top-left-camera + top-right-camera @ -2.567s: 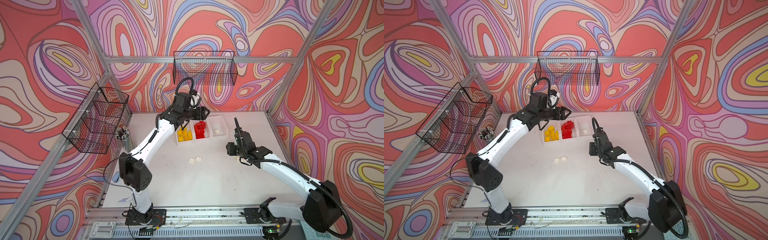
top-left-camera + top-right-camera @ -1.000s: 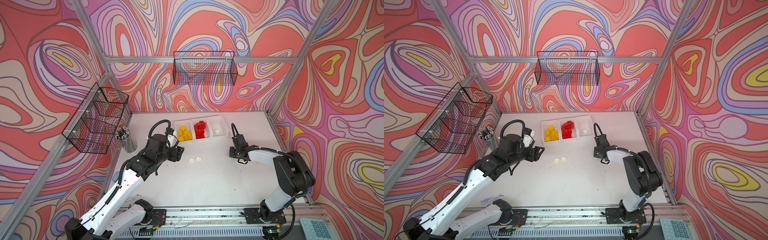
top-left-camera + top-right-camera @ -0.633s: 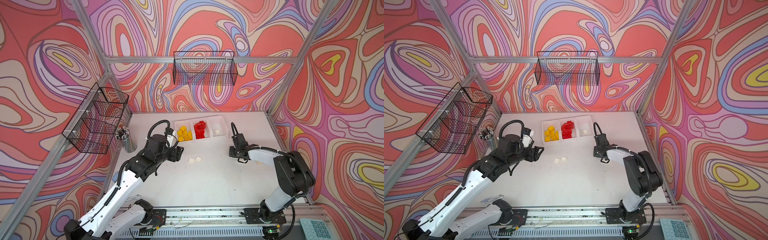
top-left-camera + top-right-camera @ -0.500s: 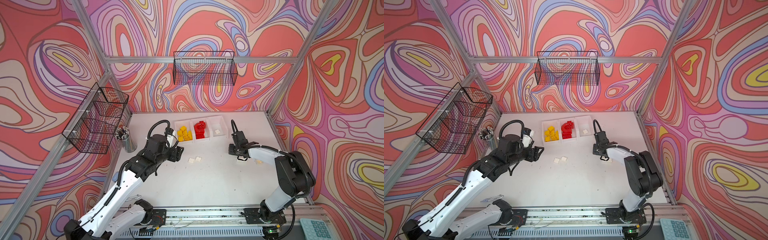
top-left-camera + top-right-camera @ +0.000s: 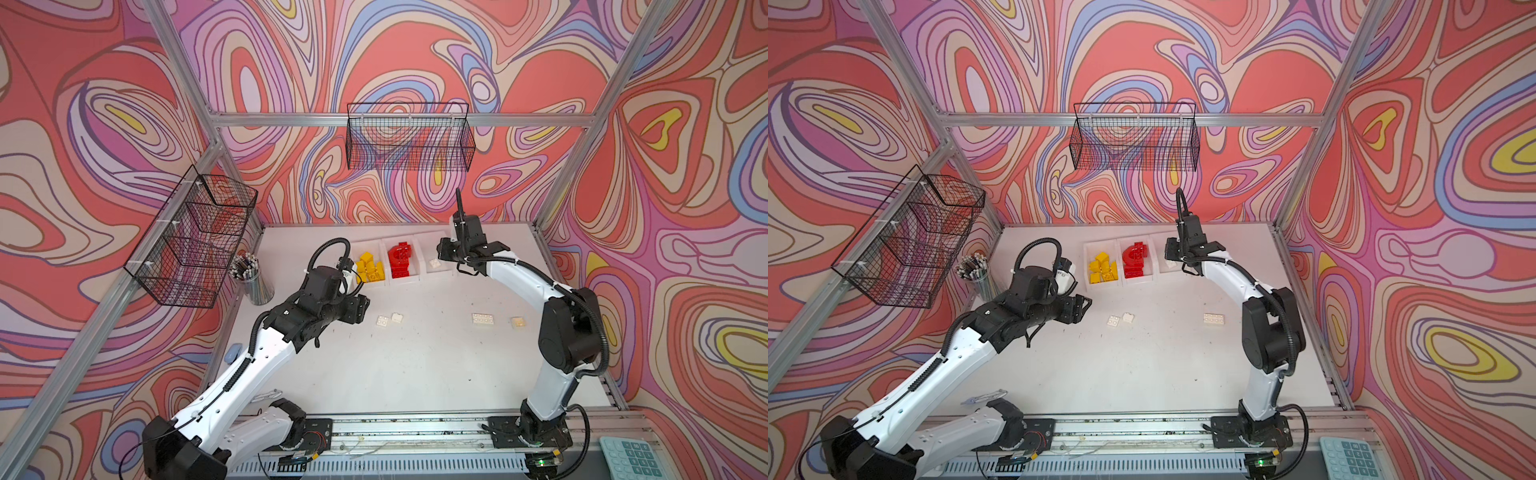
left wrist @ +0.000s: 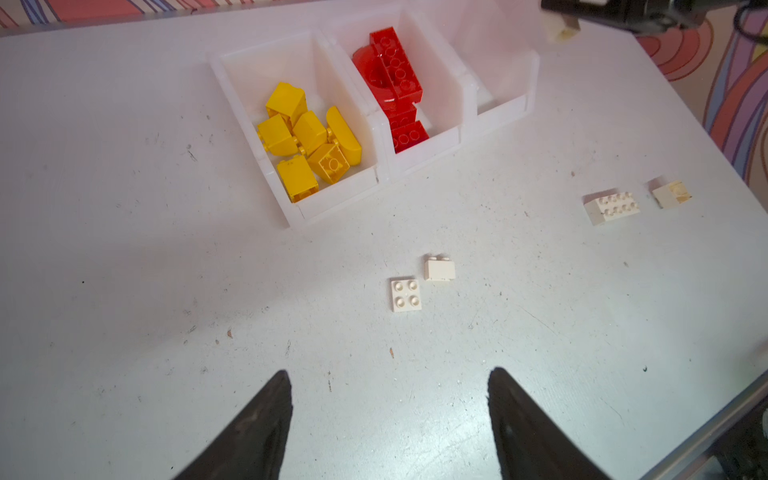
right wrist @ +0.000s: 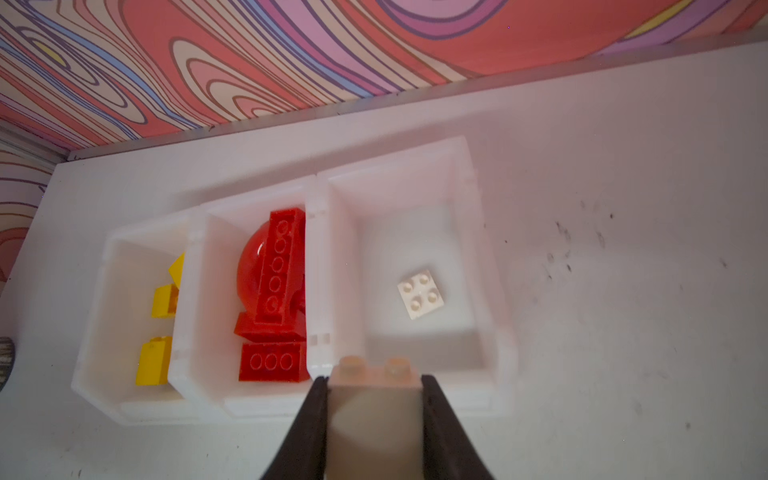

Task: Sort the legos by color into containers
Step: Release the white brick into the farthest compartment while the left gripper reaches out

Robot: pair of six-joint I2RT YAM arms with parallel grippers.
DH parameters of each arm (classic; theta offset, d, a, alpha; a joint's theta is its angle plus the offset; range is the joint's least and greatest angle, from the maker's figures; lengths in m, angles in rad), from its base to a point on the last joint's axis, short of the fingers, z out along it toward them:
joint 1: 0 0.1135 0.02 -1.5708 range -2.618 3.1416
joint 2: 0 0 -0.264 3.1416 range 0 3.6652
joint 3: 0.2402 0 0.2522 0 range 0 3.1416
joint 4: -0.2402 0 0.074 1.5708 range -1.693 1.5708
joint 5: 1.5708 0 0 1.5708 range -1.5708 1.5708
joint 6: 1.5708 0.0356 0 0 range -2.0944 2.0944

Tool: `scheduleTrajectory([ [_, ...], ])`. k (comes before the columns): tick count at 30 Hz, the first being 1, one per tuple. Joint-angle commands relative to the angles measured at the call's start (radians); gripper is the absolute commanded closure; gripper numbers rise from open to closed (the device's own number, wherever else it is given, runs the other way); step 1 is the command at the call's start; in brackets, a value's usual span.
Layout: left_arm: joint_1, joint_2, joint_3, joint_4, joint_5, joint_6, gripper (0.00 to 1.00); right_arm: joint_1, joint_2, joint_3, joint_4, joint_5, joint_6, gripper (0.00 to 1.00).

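The small white plastic brick with two studs (image 7: 374, 399) was pinched between the two black jaws of the right gripper (image 7: 374, 381). The jaws were closed tight on its sides. The brick hung in the air over the near wall of the end white plastic bin (image 7: 486, 291). It was close to the wall shared with the middle bin, which held the red plastic bricks (image 7: 278, 270). One flat white square piece with four studs (image 7: 420, 293) lay inside the end bin. The bin at the other end held the yellow plastic bricks (image 6: 307, 137).

To do this step well, I think the brick had to go a little further in, right over the middle of the end bin, before the jaws let go. Dropped where it was, it could have hit the wall and bounced out, or tipped in with the red ones. A low, gentle drop looked best.

The left gripper (image 6: 388, 372) had its jaws wide apart and held nothing. It hovered over the white table (image 6: 124, 249), near a thin white four-stud plate (image 6: 406, 295) and a small white block (image 6: 439, 268) lying just beside each other. Farther off lay a long white eight-stud brick (image 6: 613, 206) and a cream block (image 6: 671, 194).
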Motion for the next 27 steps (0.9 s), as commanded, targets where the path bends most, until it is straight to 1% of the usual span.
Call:
scheduleTrajectory([
  [1,0.0,0.002,0.033,-0.05,0.01,0.019,0.26,0.0,0.102,0.101,-0.052,-0.014,-0.021,0.76],
  [6,0.001,0.001,0.028,-0.046,0.017,0.019,0.26,-0.002,0.242,0.244,-0.076,-0.008,-0.033,0.74],
  [8,0.0,0.008,0.028,-0.044,0.027,0.016,0.26,0.0,0.274,0.283,-0.071,-0.02,-0.034,0.64],
  [11,0.001,0.023,0.033,-0.052,0.04,0.016,0.26,-0.001,0.305,0.333,-0.084,-0.025,-0.027,0.56],
  [13,0.0,0.026,0.036,-0.055,0.036,0.016,0.26,-0.001,0.309,0.346,-0.085,-0.026,-0.022,0.53],
  [16,0.0,0.025,0.033,-0.053,0.041,0.016,0.25,-0.002,0.308,0.358,-0.088,-0.026,-0.022,0.52],
  [21,-0.001,0.03,0.029,-0.055,0.031,0.019,0.26,0.0,0.258,0.318,-0.08,-0.031,-0.024,0.5],
  [24,-0.015,0.054,0.031,-0.059,0.016,0.015,0.26,-0.001,0.171,0.24,-0.051,-0.043,-0.024,0.5],
  [27,-0.035,0.116,0.053,-0.091,-0.01,-0.018,0.26,-0.001,0.049,0.115,0.001,-0.068,-0.014,0.49],
])
